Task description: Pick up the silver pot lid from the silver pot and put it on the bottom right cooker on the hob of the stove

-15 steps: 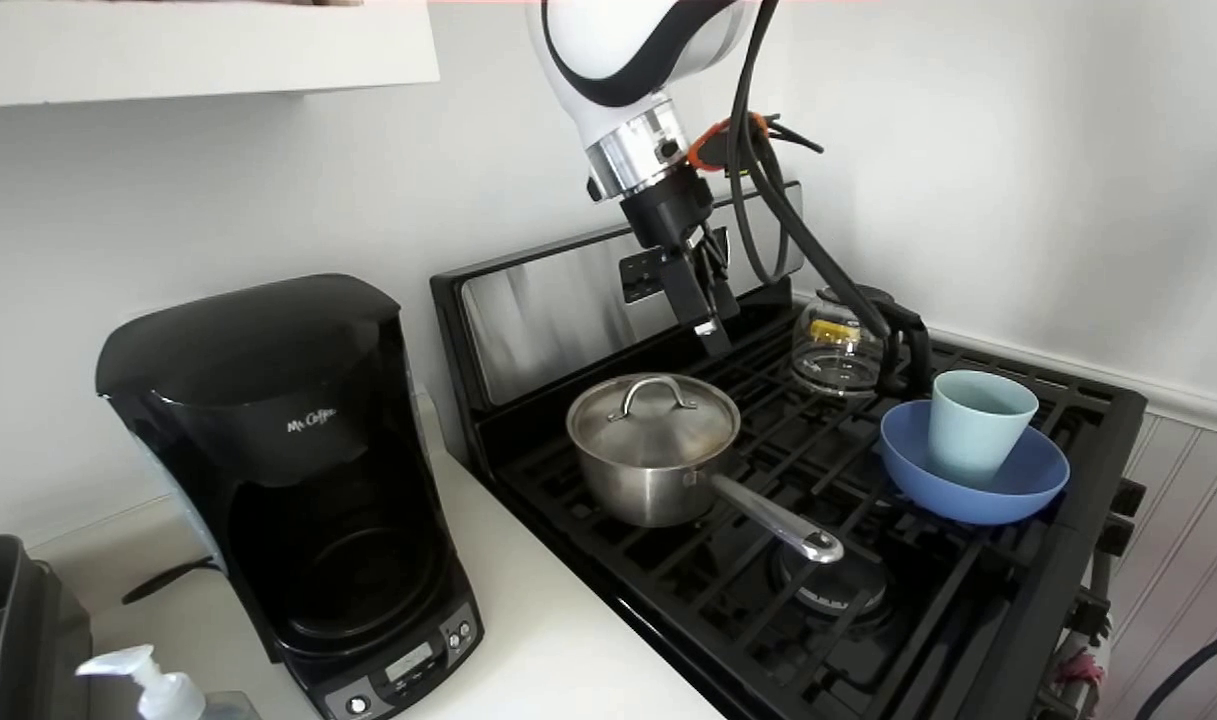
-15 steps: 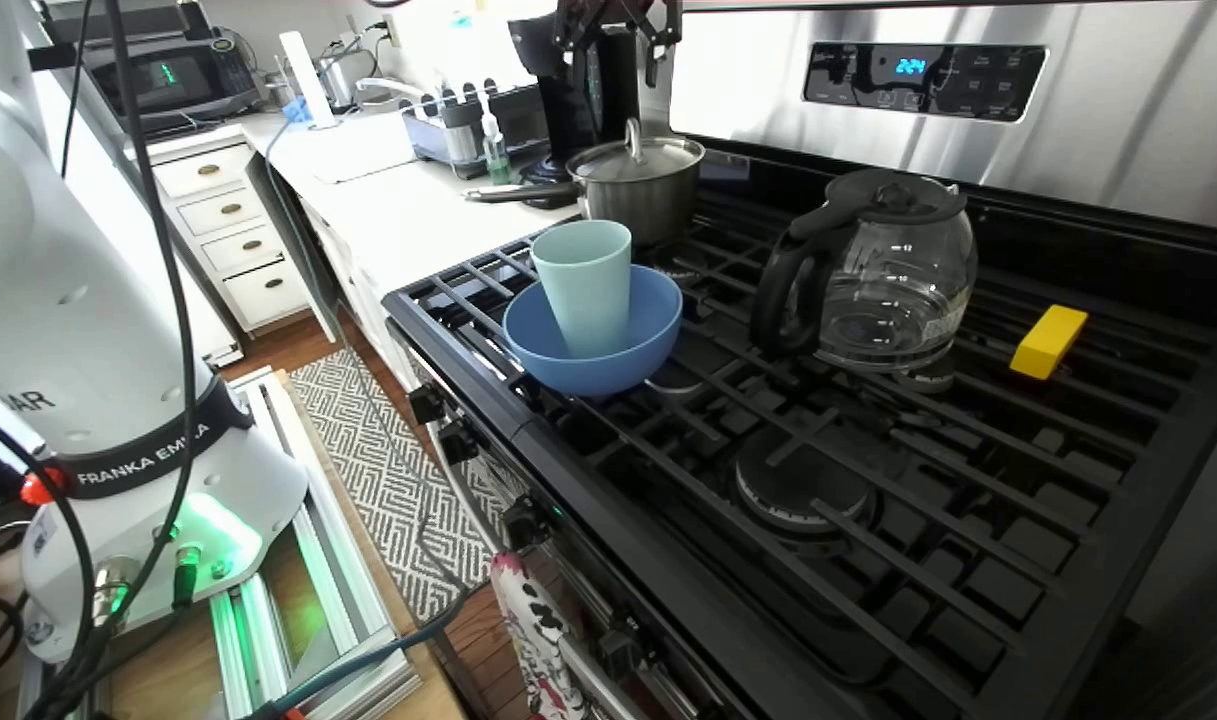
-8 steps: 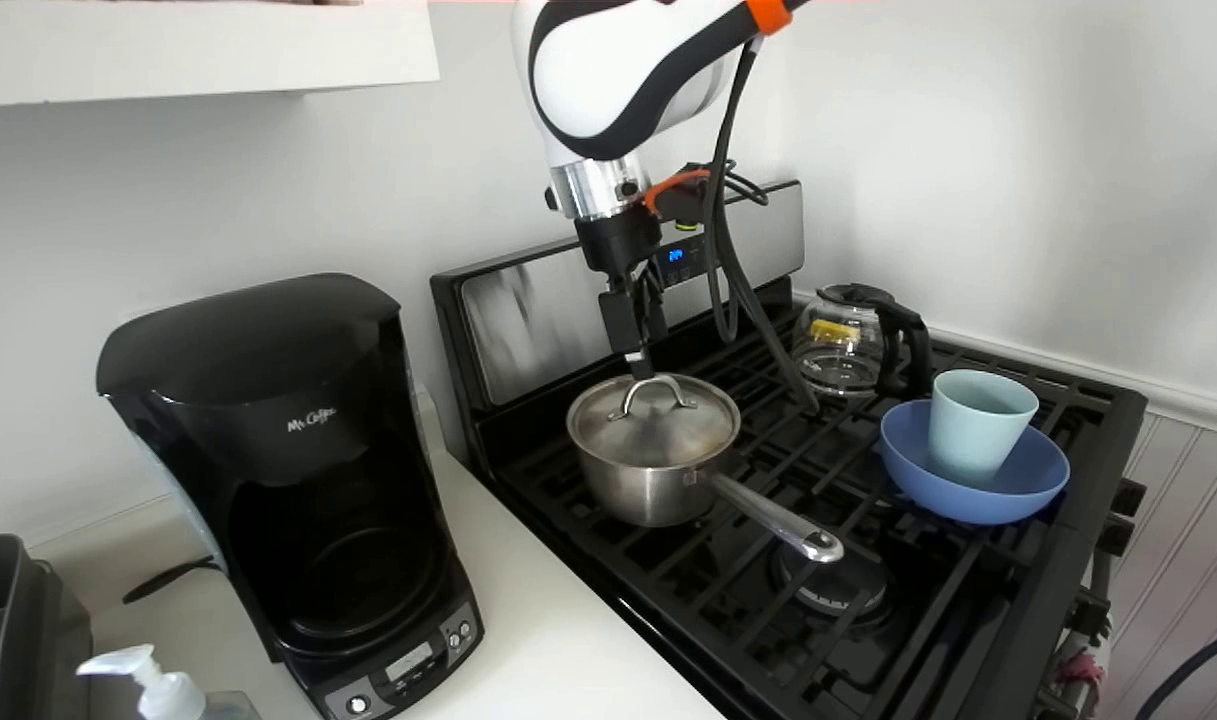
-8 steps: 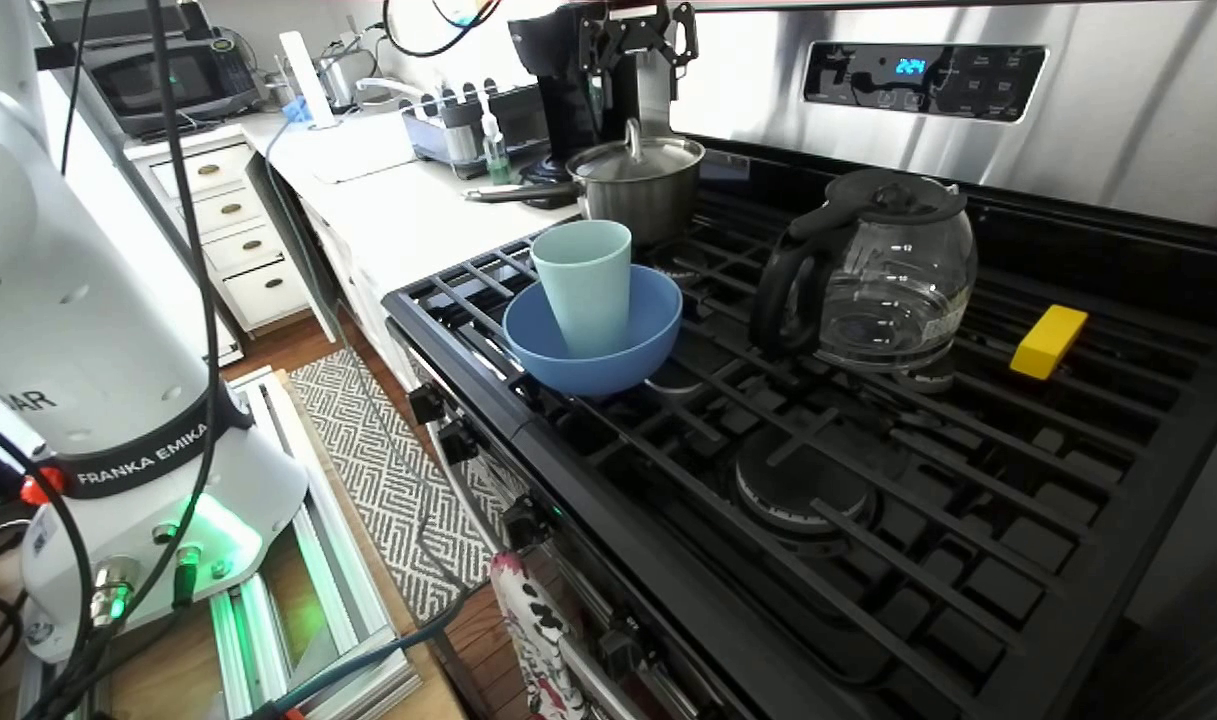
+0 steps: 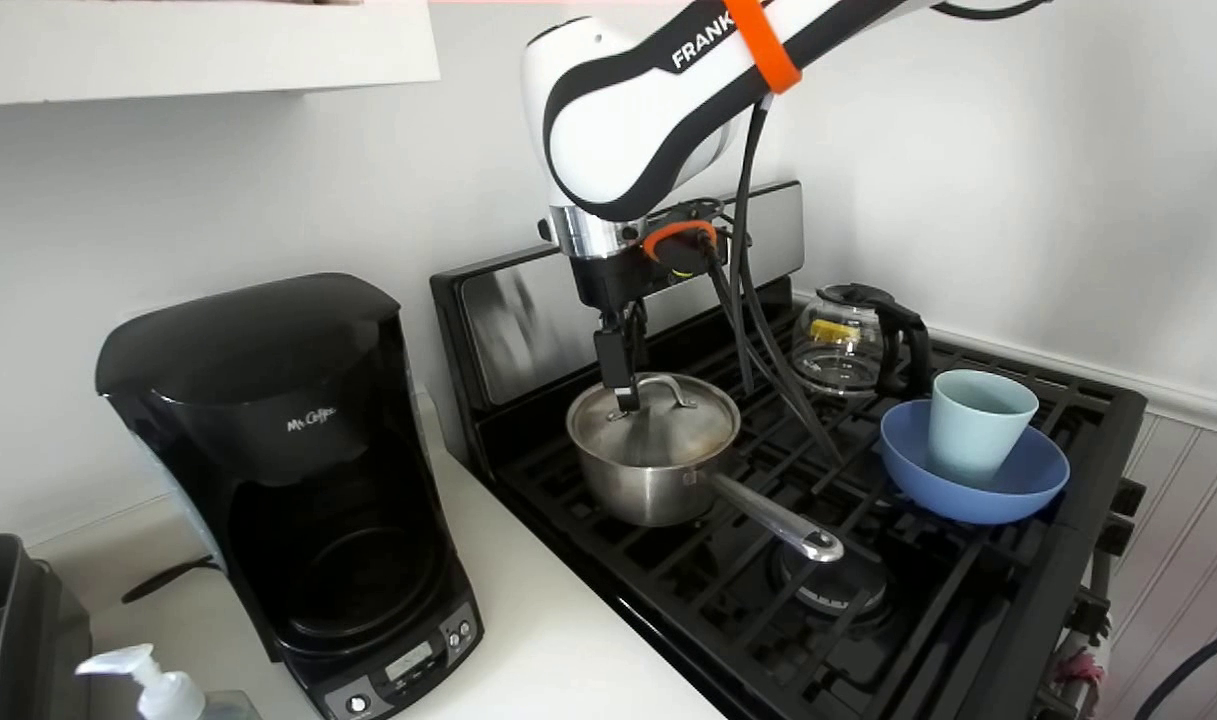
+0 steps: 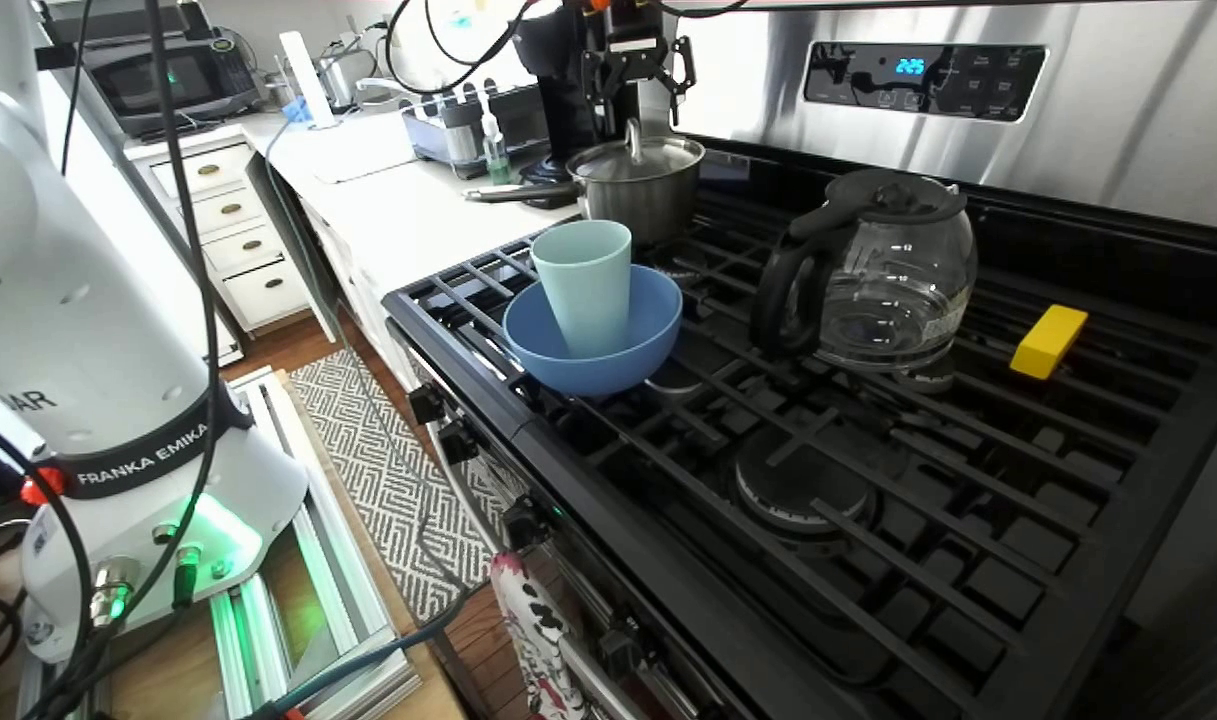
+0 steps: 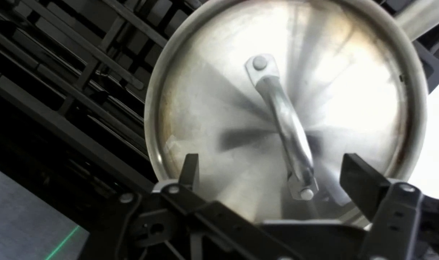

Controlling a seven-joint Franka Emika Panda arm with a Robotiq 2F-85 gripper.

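Observation:
The silver pot lid [image 5: 658, 440], shiny and slightly domed with an arched metal handle, sits on the silver pot [image 5: 638, 495]. Both also show in another exterior view, the lid [image 6: 668, 155] and the pot [image 6: 658, 205]. My gripper [image 5: 625, 400] points down over the lid. In the wrist view the gripper [image 7: 271, 171] is open, with one finger on each side of the handle, near its lower end, and nothing held. Whether a finger touches the lid cannot be told. The pot stands on the black grates of the stove [image 6: 908, 560]. A round burner [image 6: 803, 480] shows under the grates.
A blue bowl [image 6: 593, 370] with a pale cup [image 6: 593, 290] stands on the grates. A glass carafe [image 6: 898, 290] and a yellow block [image 6: 1048, 340] are also there. A black coffee maker [image 5: 288, 400] stands on the counter beside the stove. The pot's handle [image 5: 768, 515] sticks out over the grates.
My gripper has come down and to the left in an exterior view, from above and behind the pot to just over the lid's handle. The lid and pot have not moved.

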